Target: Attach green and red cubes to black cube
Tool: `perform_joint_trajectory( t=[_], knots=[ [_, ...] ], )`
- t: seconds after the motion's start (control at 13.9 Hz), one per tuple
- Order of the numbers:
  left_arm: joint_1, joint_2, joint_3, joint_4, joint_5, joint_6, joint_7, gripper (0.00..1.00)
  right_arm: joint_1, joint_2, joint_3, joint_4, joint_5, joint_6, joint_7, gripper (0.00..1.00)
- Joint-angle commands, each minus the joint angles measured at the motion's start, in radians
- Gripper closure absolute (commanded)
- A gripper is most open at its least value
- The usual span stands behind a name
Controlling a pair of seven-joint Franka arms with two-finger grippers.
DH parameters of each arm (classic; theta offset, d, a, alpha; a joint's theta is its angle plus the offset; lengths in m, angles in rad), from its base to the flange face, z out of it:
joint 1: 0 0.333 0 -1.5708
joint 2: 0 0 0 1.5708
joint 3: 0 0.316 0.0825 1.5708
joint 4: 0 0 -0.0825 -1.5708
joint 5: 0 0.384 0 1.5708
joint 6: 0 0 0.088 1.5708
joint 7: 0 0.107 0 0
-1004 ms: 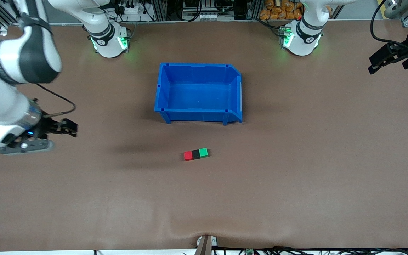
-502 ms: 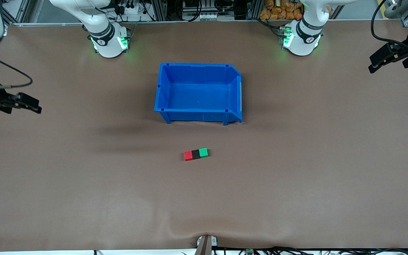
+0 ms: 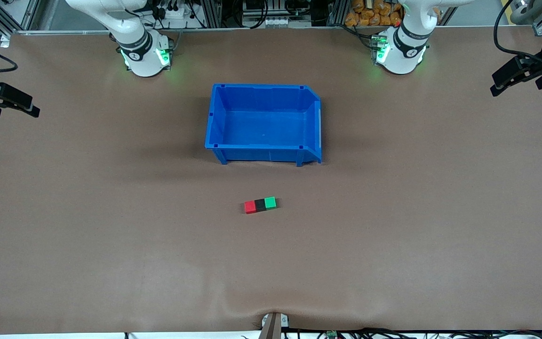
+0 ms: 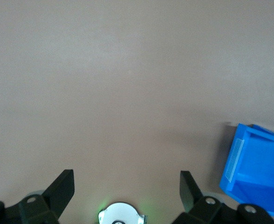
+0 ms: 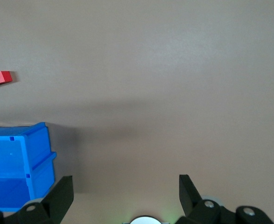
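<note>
Front view: red cube [image 3: 250, 207], black cube [image 3: 260, 205] and green cube [image 3: 270, 202] sit in one short row on the brown bench [image 3: 393, 235], touching side to side, black in the middle, red toward the right arm's end, green toward the left arm's end. The row lies around mid-bench, nearer the front camera than the blue bin [image 3: 264, 123], apart from it. The bin stands upright with nothing visible inside, midway between the two arm bases at the bench's base-side edge. Right gripper [image 3: 12, 104] is up in the air over the bench edge at the right arm's end, jaws spread wide, holding nothing. Left gripper [image 3: 515, 80] hangs over the bench edge at the left arm's end, jaws also spread wide, nothing between them. Both grippers are well apart from the cubes. Left wrist view: both black fingers [image 4: 62, 189] stand wide apart over bare bench surface, nothing gripped; a corner of the blue bin shows at the frame edge, and an arm base [image 4: 120, 214] with green light shows between the fingers. Cubes are not in this view. Right wrist view: fingers [image 5: 62, 192] wide apart, empty, over bare bench; the blue bin's corner shows, and the red cube sits at the frame edge with a sliver of the black cube beside it, touching. Green cube is out of this view.
</note>
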Motion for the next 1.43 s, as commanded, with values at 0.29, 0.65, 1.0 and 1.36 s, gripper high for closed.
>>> perform_joint_trajectory(
  t=[0.29,0.65,1.0,1.36],
  knots=[
    [0.026,-0.001,-0.003,0.020,-0.016,-0.043,0.004,0.00,-0.031,-0.035,0.067,-0.033,-0.017,0.004,0.000,0.00],
    [0.026,-0.009,-0.004,0.020,-0.014,-0.043,0.002,0.00,-0.051,-0.031,0.057,-0.032,-0.050,0.050,-0.090,0.00],
    [0.025,-0.013,-0.011,0.022,0.001,-0.052,-0.001,0.00,-0.070,-0.023,0.059,-0.032,-0.025,0.051,-0.092,0.00],
    [0.026,-0.006,-0.005,0.042,-0.002,-0.052,0.013,0.00,-0.073,-0.019,0.057,-0.033,-0.010,0.056,-0.092,0.00]
  ],
)
